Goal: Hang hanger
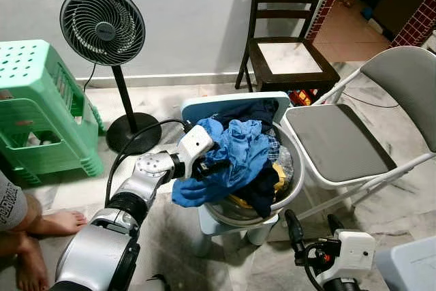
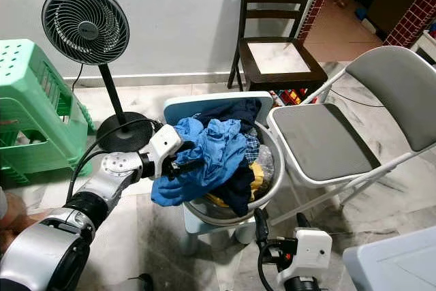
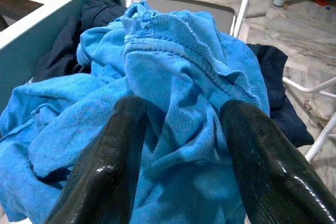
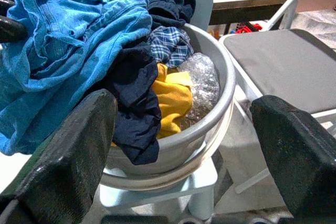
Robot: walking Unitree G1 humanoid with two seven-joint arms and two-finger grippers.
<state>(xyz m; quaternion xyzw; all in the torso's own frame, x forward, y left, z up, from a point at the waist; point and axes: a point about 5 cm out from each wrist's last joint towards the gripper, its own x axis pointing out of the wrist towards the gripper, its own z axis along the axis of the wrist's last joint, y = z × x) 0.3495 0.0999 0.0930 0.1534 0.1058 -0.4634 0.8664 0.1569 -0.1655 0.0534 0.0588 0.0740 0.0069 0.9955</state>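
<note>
Black fingers of the left gripper fill the wrist view, jaws apart with a fold of the blue garment bunched between them, pressing in from both sides but not yet pinched shut. That cloth is soft, light and floppy; it will sag and drag its neighbours along, so the stitched collar hem looks like the firmest place to take hold. Outward from there, the blue garment tops a heap in the grey basin, over dark navy clothes, a checked piece, something yellow and a clear plastic bag. The basin sits on a pale blue stool. No hanger can be made out anywhere, so I'd judge a garment comes first. Right gripper waits low beside the stool, jaws wide apart, empty. Grey folding chair stands just beside; fan and green stool off left.
</note>
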